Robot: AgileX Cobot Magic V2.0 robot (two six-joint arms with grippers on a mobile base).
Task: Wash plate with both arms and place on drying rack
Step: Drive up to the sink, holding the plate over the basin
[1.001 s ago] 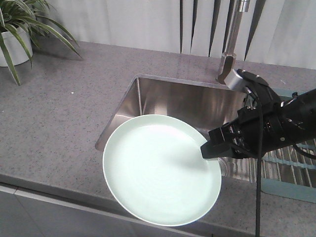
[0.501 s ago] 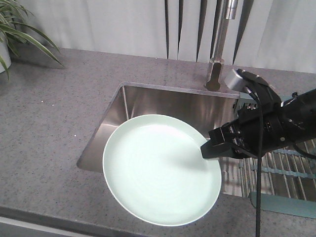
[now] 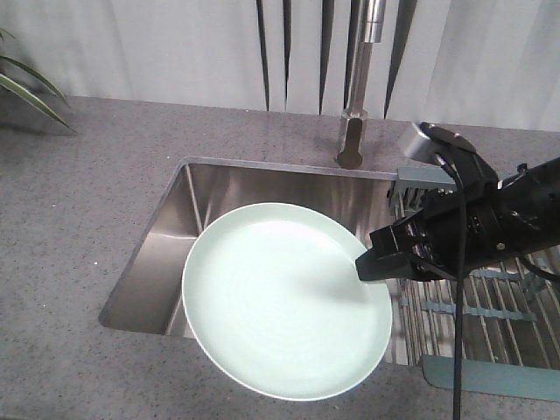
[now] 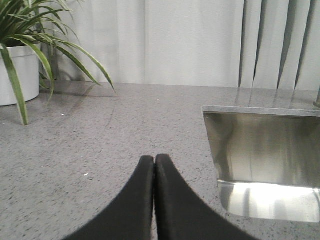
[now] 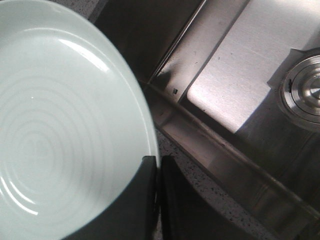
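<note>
Fingers of my right gripper [image 5: 157,164] are pressed almost together, clamping the edge of the round, glossy, pale mint-green plate [image 5: 60,125]; its low rim runs down into the thin slit between them. In the front view that right gripper [image 3: 363,265] grips the right side of the plate [image 3: 280,302], which reaches out leftward from my fingertips over the near part of the stainless steel sink basin [image 3: 262,185] and the front strip of the speckled grey stone countertop [image 3: 79,201]. My left gripper [image 4: 154,165] has its black fingers flush together with nothing between them, above the countertop. Beneath my right arm lies the drying rack [image 3: 490,317] of thin steel rods with grey-blue end pieces; behind the sink stands the steel tap [image 3: 359,87]; farthest off, a green spiky plant in a white pot [image 4: 20,75].
</note>
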